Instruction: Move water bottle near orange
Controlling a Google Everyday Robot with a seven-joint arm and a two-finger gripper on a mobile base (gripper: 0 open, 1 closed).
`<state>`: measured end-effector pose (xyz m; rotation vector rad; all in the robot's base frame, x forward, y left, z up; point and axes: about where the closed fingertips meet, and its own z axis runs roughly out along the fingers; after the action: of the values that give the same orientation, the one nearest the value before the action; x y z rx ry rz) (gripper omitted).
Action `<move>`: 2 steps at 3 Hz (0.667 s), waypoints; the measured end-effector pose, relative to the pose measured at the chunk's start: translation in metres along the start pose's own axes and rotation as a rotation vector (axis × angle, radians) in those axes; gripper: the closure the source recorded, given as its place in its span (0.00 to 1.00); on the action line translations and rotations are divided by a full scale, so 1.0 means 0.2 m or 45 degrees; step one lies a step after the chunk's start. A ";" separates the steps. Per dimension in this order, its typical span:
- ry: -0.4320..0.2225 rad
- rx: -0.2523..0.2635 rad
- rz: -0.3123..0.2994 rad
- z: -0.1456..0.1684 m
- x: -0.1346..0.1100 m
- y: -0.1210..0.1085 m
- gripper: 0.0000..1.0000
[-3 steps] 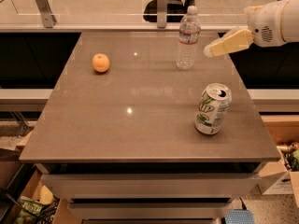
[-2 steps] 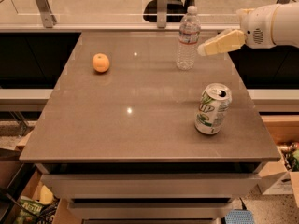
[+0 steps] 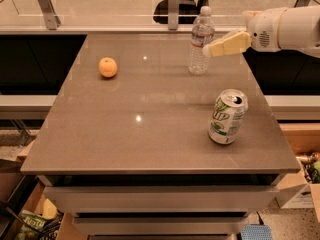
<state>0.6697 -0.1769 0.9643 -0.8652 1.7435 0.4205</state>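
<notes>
The water bottle [image 3: 201, 40] stands upright at the far right of the brown table [image 3: 150, 119]; it is clear and ribbed with a white cap and a white-and-red label. The orange [image 3: 108, 67] lies at the far left, well apart from the bottle. My gripper [image 3: 209, 50], with cream-coloured fingers on a white arm, reaches in from the right at label height, its tip right at the bottle's right side.
A green-and-white soda can [image 3: 227, 116] stands upright near the table's right edge, in front of the bottle. A glass rail with metal posts [image 3: 173, 6] runs behind the table. Cardboard boxes [image 3: 300, 189] sit on the floor to the right.
My gripper has moved left and now reaches the bottle's right side. The bottle, orange and can have not moved.
</notes>
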 end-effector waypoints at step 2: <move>-0.083 -0.063 0.005 0.16 -0.03 0.02 0.00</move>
<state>0.6894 -0.1512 0.9582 -0.8741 1.6810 0.4908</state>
